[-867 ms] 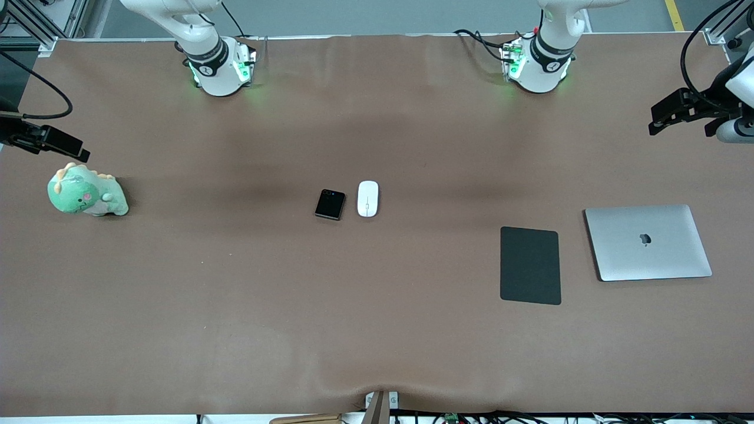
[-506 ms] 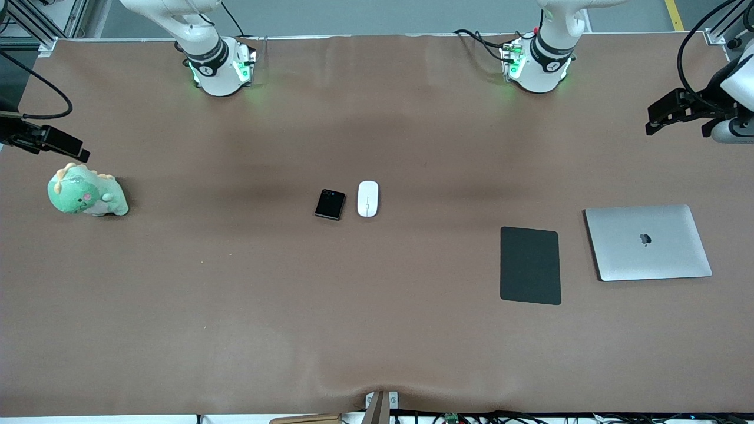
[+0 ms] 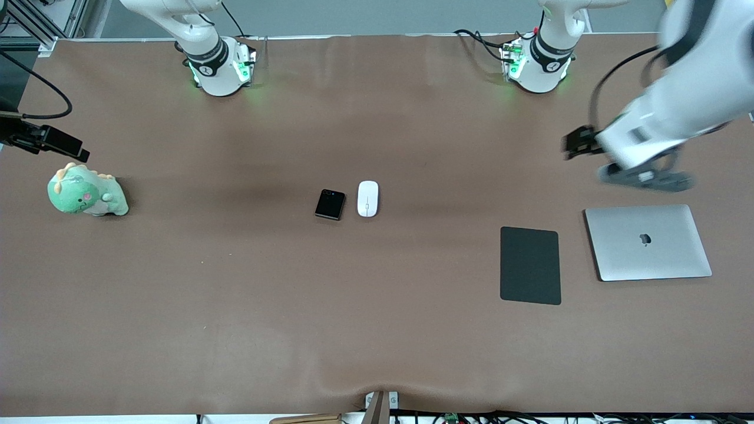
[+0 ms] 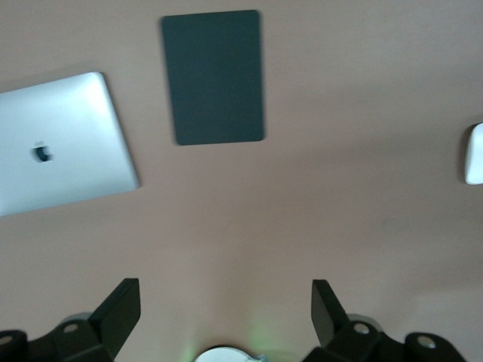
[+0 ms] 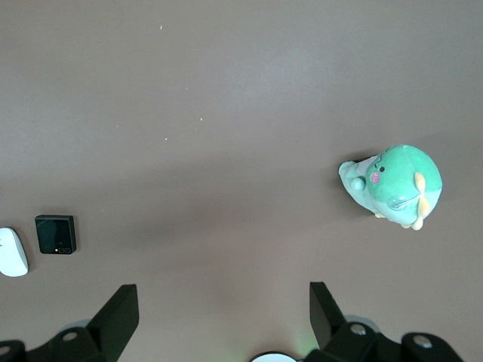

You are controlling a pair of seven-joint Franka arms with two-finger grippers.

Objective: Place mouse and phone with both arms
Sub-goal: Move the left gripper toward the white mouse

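Note:
The white mouse (image 3: 367,198) and the black folded phone (image 3: 330,204) lie side by side at the table's middle, the phone toward the right arm's end. Both show in the right wrist view, the phone (image 5: 56,234) and the mouse (image 5: 12,252) at the edge. The mouse's edge shows in the left wrist view (image 4: 475,154). My left gripper (image 3: 639,174) is open and empty, high over the bare table between its base and the laptop; its fingers show in the left wrist view (image 4: 226,309). My right gripper (image 3: 53,144) is open and empty above the dinosaur toy, its fingers in the right wrist view (image 5: 224,309).
A dark-grey pad (image 3: 530,265) and a closed silver laptop (image 3: 648,242) lie toward the left arm's end. A green plush dinosaur (image 3: 85,193) sits toward the right arm's end. The brown mat is smooth at its front edge (image 3: 377,388).
My left arm has swung in from the table's end toward the middle and now hangs over the table by the laptop. The right arm, mouse and phone have not moved.

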